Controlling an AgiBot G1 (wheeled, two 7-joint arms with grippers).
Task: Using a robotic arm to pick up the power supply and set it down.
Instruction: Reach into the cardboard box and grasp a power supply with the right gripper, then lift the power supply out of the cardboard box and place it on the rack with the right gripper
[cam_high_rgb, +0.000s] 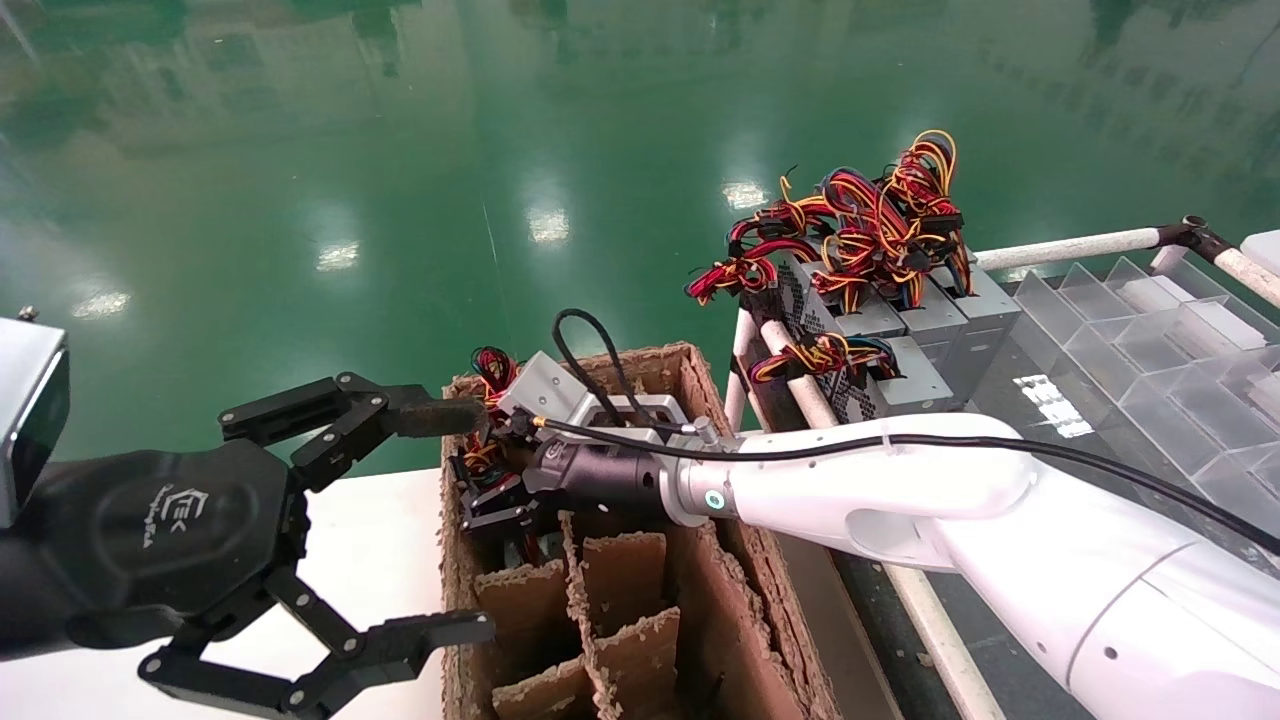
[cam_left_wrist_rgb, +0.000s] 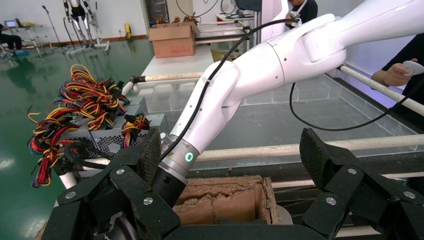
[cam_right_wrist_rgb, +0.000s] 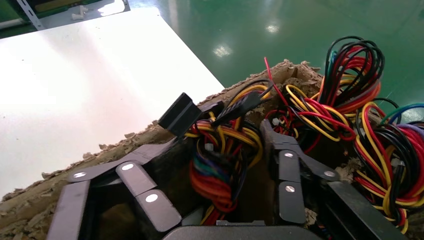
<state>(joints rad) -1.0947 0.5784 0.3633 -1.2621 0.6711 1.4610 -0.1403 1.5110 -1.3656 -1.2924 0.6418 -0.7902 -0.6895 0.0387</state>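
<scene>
A: Left gripper (cam_high_rgb: 330, 540) parked just beside the cardboard box's (cam_high_rgb: 455, 560) left wall, fingers spread wide, holding nothing

B: Right gripper (cam_high_rgb: 497, 497) is down in the box's far-left compartment. We're at the grasp step. Right wrist view shows its fingers (cam_right_wrist_rgb: 287, 172) either side of a wire bundle (cam_right_wrist_rgb: 220, 165), not visibly clamped, so we'd call it closing around it

A: Power supply (cam_high_rgb: 535, 385) itself? Head view only gives us the right wrist's grey camera housing at the far end of the box; wrist view hides the case under wires

B: So next we need to close on the cable bundle, then lift straight up clear of the dividers (cam_high_rgb: 620, 590)

A: Farther off, finished units (cam_high_rgb: 930, 320) stacked at the rack's (cam_high_rgb: 1070, 245) left edge. Left wrist view adds an operator's hand (cam_left_wrist_rgb: 397, 74) behind
</scene>
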